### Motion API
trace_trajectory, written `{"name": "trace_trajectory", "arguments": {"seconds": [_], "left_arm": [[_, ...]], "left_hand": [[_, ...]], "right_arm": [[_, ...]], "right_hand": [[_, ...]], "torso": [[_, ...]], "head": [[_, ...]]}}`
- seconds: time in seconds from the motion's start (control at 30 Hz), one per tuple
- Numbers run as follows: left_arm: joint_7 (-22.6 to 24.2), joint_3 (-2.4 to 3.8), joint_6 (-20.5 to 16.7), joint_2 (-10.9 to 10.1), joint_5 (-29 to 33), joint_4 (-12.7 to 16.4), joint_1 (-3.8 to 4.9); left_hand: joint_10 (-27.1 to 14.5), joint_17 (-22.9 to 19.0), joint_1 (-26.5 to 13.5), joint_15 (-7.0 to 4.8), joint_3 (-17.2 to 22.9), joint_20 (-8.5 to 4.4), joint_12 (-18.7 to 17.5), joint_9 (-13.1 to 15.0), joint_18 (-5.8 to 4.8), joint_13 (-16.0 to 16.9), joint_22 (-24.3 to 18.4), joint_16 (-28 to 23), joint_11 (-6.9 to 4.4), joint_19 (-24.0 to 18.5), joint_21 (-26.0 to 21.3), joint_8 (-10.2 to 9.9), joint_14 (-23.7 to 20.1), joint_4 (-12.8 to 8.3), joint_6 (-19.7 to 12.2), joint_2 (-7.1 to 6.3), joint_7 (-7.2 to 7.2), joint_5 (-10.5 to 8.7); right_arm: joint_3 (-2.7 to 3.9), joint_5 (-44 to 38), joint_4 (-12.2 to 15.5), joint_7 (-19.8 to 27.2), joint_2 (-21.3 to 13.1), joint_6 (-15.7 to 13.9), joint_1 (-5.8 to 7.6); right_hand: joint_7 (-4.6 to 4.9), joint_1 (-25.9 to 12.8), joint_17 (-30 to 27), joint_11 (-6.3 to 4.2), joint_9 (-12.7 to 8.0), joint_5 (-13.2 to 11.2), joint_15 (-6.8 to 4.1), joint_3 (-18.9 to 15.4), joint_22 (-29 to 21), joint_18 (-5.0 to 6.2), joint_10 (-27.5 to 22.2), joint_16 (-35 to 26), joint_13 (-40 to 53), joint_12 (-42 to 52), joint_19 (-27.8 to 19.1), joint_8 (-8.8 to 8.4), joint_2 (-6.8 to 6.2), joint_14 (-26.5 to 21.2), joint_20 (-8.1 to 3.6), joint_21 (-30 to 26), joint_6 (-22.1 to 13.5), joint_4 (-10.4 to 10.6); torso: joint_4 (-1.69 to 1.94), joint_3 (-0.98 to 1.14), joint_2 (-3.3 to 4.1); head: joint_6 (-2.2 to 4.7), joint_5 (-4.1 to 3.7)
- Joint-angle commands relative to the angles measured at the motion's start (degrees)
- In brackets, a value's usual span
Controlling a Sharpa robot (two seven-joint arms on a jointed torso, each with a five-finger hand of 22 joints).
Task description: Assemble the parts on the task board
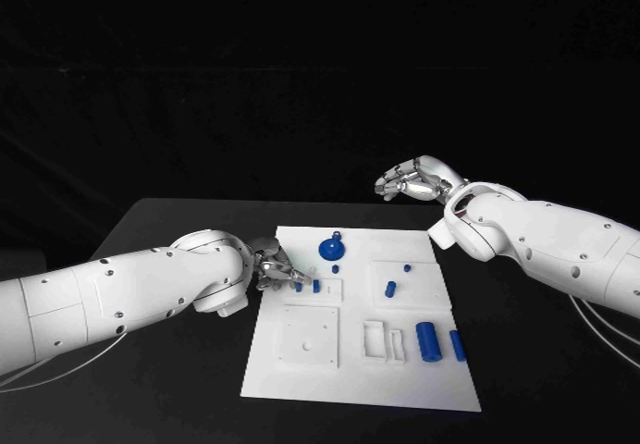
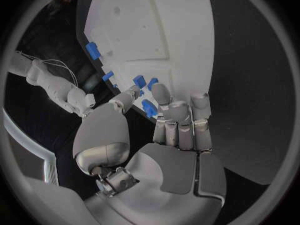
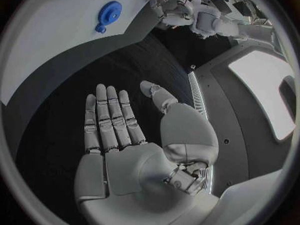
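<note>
In the head view, the left hand (image 1: 274,269) is seen at the task board (image 1: 400,388) by a small blue part (image 1: 296,287).

In the left wrist view, that part (image 2: 149,108) appears pinched; slippage is risked.

In the right wrist view, the right hand (image 3: 125,150) is held flat and empty, beside the board.

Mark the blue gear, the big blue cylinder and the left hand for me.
blue gear (image 1: 329,249): head view, centre of its round disc.
big blue cylinder (image 1: 428,340): head view, middle of its side.
left hand (image 2: 164,135): left wrist view, middle of the hand.
</note>
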Motion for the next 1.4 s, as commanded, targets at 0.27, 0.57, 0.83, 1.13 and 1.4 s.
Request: {"name": "trace_trajectory", "arguments": {"seconds": [0.27,0.57,0.83,1.13,1.4], "left_arm": [[2.2,0.28,-3.6,-0.1,4.9,-0.3,0.00],[5.0,1.99,-8.0,-0.5,4.9,-0.5,0.01],[16.6,2.37,-11.1,0.7,3.8,-1.0,0.03],[23.2,2.43,-11.1,4.2,-9.8,-3.6,0.04],[24.4,2.32,-10.6,8.1,-21.2,-6.6,0.01]], "left_hand": [[-1.7,-1.2,-1.4,1.51,-5.6,-5.74,-2.8,-1.9,0.26,-1.6,-0.7,-2.4,1.48,-1.7,-1.7,-3.3,-0.7,-0.9,-5.0,-0.47,1.57,-0.08],[-1.9,-1.5,-0.1,1.55,-5.7,-5.66,-3.3,-2.1,0.44,-1.9,-1.0,-2.8,1.52,-1.6,-2.0,-3.3,-0.6,-0.9,-5.2,0.53,1.61,-0.01],[-12.9,-5.4,19.2,5.50,2.7,-1.62,-11.8,-2.7,-2.82,-5.8,-2.7,-11.9,4.94,-11.0,-8.6,-3.1,-11.1,-13.9,-4.9,5.94,4.34,5.13],[-16.0,-6.4,25.5,8.99,5.6,1.18,-26.1,-5.6,-2.82,-12.6,-2.7,-15.8,8.64,-12.8,-11.2,-4.5,-12.2,-16.8,-5.8,5.42,5.47,4.69],[-15.7,-6.0,24.0,9.78,4.2,2.21,-33.4,-7.5,-1.58,-15.0,-2.3,-16.2,9.82,-11.6,-11.6,-6.0,-11.0,-16.3,-6.0,4.33,5.83,3.51]], "right_arm": [[0.04,0.0,0.0,0.5,0.0,0.6,-0.08],[0.04,0.1,0.0,0.5,-0.1,0.7,-0.12],[0.04,0.2,0.0,0.5,-0.1,0.6,-0.17],[0.04,0.2,-0.1,0.5,0.0,0.6,-0.17],[0.04,0.2,0.0,0.5,0.2,0.7,-0.17]], "right_hand": [[-0.05,-0.4,-0.1,-0.04,-0.1,0.3,0.14,-0.1,0.1,0.41,0.2,-0.3,-0.1,-0.4,-0.2,0.27,-0.17,0.1,0.02,-0.3,-0.4,0.0],[-0.04,-0.5,-0.1,-0.03,-0.1,0.3,0.14,-0.1,0.1,0.42,0.3,-0.3,-0.1,-0.4,-0.2,0.27,-0.17,0.1,0.04,-0.3,-0.4,0.0],[-0.04,-0.5,-0.1,-0.03,-0.2,0.3,0.14,-0.1,0.1,0.43,0.3,-0.3,-0.1,-0.4,-0.2,0.28,-0.14,0.1,0.04,-0.3,-0.4,0.0],[-0.04,-0.4,-0.1,-0.04,-0.2,0.3,0.14,-0.1,0.1,0.44,0.3,-0.3,-0.1,-0.4,-0.2,0.29,-0.12,0.1,0.04,-0.3,-0.4,0.0],[-0.04,-0.4,-0.1,-0.04,-0.2,0.3,0.14,-0.1,0.1,0.45,0.3,-0.3,-0.1,-0.4,-0.2,0.29,-0.08,0.1,0.05,-0.3,-0.4,0.0]], "torso": [[0.09,-0.01,0.02],[0.01,0.10,-0.08],[-0.02,0.11,-0.03],[0.04,0.11,-0.03],[-0.01,0.08,0.07]], "head": [[0.15,-0.27],[0.43,-0.47],[0.93,-0.77],[1.19,-1.00],[1.44,-1.08]]}}
